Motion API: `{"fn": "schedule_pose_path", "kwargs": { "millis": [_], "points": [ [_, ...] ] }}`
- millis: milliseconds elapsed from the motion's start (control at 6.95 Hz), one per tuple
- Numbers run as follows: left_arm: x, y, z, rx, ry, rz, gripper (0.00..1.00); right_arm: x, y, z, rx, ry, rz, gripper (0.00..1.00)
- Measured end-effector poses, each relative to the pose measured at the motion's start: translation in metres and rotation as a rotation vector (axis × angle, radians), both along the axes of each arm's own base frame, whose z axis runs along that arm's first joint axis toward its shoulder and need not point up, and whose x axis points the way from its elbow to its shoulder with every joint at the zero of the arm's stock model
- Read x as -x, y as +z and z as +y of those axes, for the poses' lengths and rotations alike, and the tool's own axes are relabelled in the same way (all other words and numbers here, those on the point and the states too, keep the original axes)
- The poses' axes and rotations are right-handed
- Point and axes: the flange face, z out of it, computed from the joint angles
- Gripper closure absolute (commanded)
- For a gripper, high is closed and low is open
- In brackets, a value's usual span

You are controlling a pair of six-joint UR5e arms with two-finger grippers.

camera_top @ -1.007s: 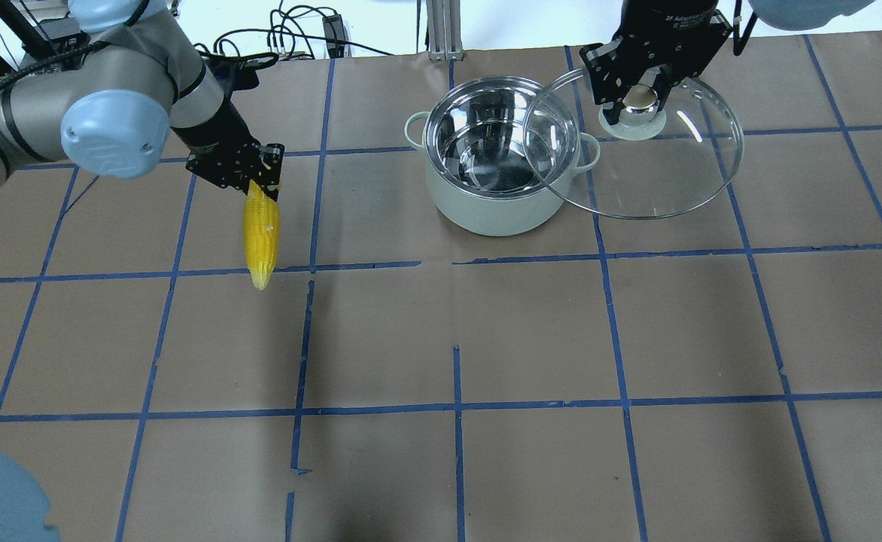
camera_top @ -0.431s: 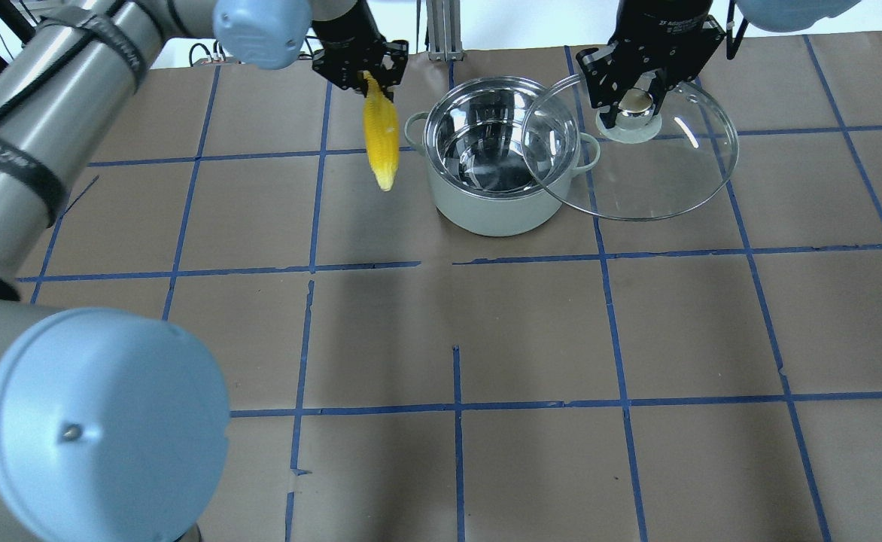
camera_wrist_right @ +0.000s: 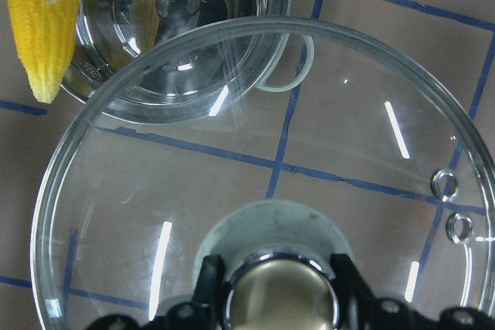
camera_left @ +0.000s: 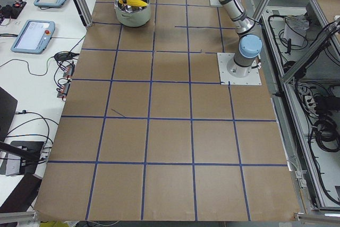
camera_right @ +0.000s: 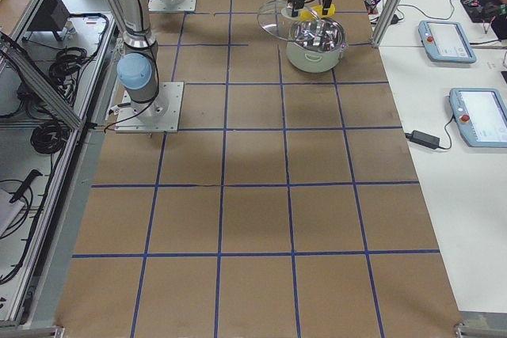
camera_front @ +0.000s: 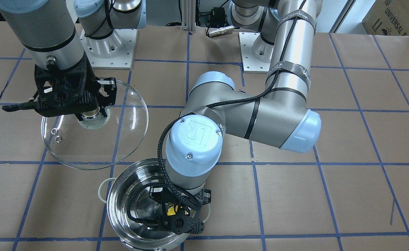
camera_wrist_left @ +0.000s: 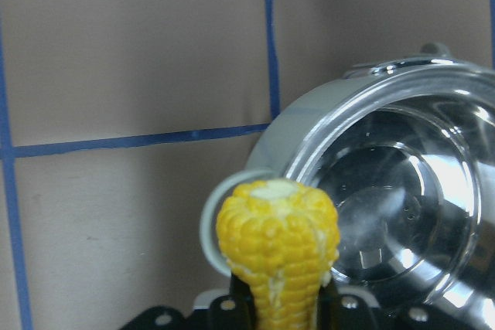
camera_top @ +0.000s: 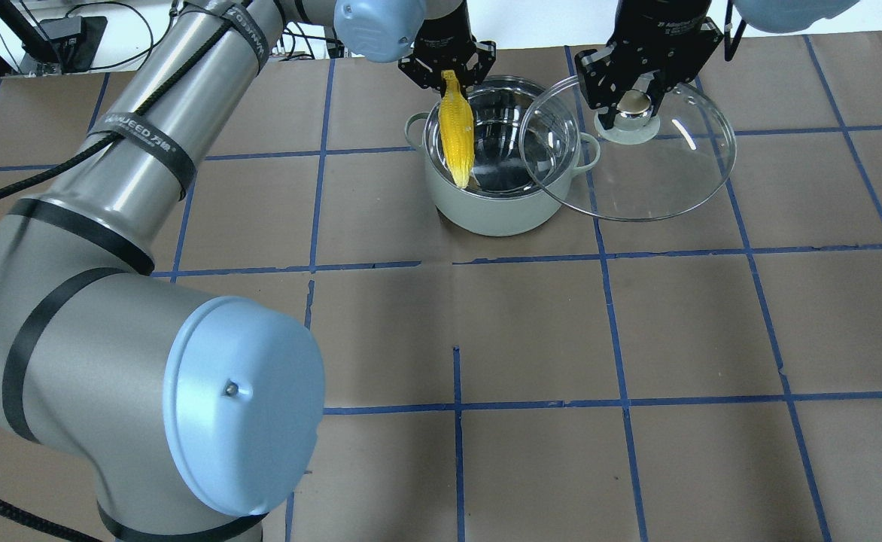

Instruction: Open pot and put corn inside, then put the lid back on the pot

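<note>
The left gripper has swung in from beside the pot and now hangs over its rim, clenched on one end of the corn, tip dangling above the open steel bowl. This is the loading step. Next, I'd say: centre, lower, let go. The right gripper clamps the lid by its knob, held just right of the pot. The count: one corn, one pot, one lid.

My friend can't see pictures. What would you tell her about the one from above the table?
The left gripper holds the corn by one end over the open pot. The right gripper holds the lid up beside the pot, over a brown table with blue lines.
</note>
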Motion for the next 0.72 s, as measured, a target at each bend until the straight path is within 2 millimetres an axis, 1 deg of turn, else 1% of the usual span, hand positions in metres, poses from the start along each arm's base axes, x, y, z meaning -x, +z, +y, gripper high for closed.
{"fn": "schedule_pose_path", "kwargs": {
  "millis": [144, 288, 575, 719],
  "points": [
    [0.007, -0.005, 0.001, -0.001, -0.005, -0.002, 0.42, 0.000, -0.001, 0.000, -0.001, 0.000, -0.002, 0.97],
    [0.012, -0.011, -0.002, 0.014, -0.009, 0.003, 0.00, 0.000, -0.001, 0.000, -0.002, 0.000, -0.004, 0.97],
    [0.019, -0.016, -0.006, 0.053, -0.017, 0.015, 0.00, 0.000, -0.002, 0.000, -0.003, -0.001, -0.005, 0.97],
    [0.017, -0.013, -0.006, 0.057, -0.020, 0.016, 0.00, 0.000, -0.003, 0.000, -0.004, -0.001, -0.005, 0.96]
  ]
}}
